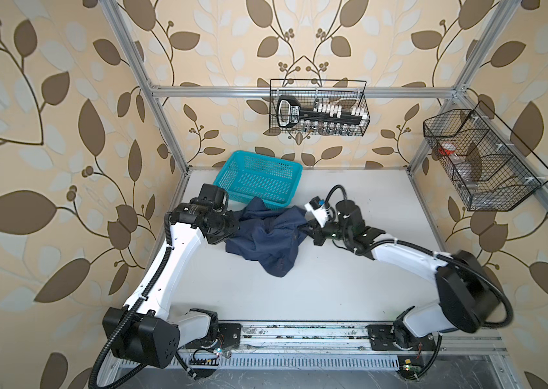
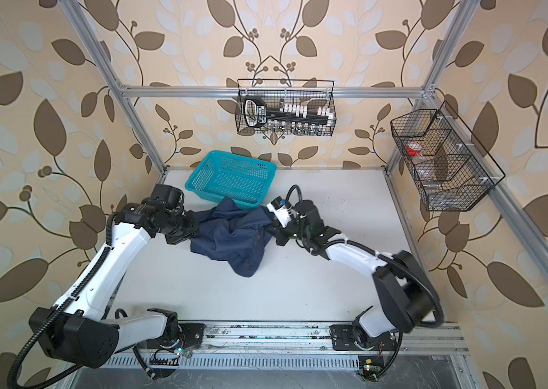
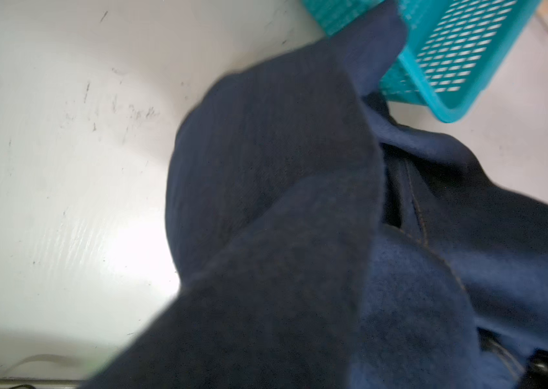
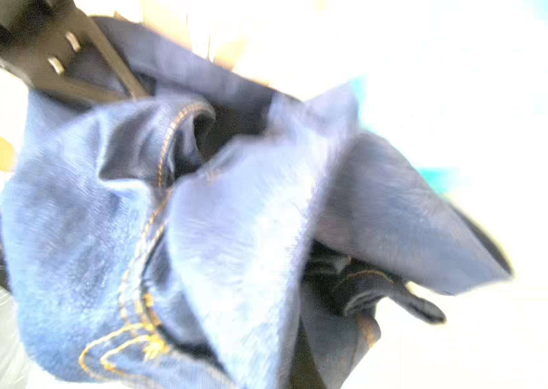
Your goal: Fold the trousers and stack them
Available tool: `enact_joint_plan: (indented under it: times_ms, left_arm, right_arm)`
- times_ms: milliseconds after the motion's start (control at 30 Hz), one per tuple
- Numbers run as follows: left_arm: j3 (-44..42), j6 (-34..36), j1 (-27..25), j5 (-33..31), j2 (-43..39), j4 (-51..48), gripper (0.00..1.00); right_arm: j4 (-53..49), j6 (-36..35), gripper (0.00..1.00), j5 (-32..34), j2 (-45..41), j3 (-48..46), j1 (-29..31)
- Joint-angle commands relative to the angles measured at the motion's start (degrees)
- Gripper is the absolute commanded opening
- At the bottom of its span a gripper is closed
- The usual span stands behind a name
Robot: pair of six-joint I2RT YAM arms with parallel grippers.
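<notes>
One pair of trousers [image 1: 266, 235], crumpled, is sagging over the table [image 1: 299, 286] just beside the teal basket [image 1: 259, 182], left gripper [image 1: 232, 229] and right gripper [image 1: 306, 229] each clamping fully shut on opposite edges, arguably risking bunched denim slipping free or snagging and dragging the basket.

My right wrist view is overexposed and blurred; glare whitens the table [image 3: 131, 249] under my left wrist.
</notes>
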Motion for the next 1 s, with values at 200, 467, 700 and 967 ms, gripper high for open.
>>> enact_joint_plan:
  times_ms: [200, 467, 700, 967]
  left_arm:
    - [12.6, -2.6, -13.7, -8.0, -1.0, -6.4, 0.00]
    - [-8.3, -12.7, -16.0, -6.9, -1.6, 6.5, 0.00]
    - [-17.0, -19.1, -16.2, -18.0, -0.4, 6.6, 0.02]
    - [-16.6, -15.4, -16.1, -25.4, -2.1, 0.5, 0.49]
  right_arm:
    - [-52.2, -26.0, 0.00, 4.7, -11.2, 28.0, -9.3]
    - [-38.7, -24.2, 0.00, 6.1, -3.0, 19.8, 0.6]
    - [-21.7, -18.7, 0.10, 5.0, 15.6, 19.2, 7.5]
    - [-13.2, -2.2, 0.69, 3.3, 4.9, 8.4, 4.1]
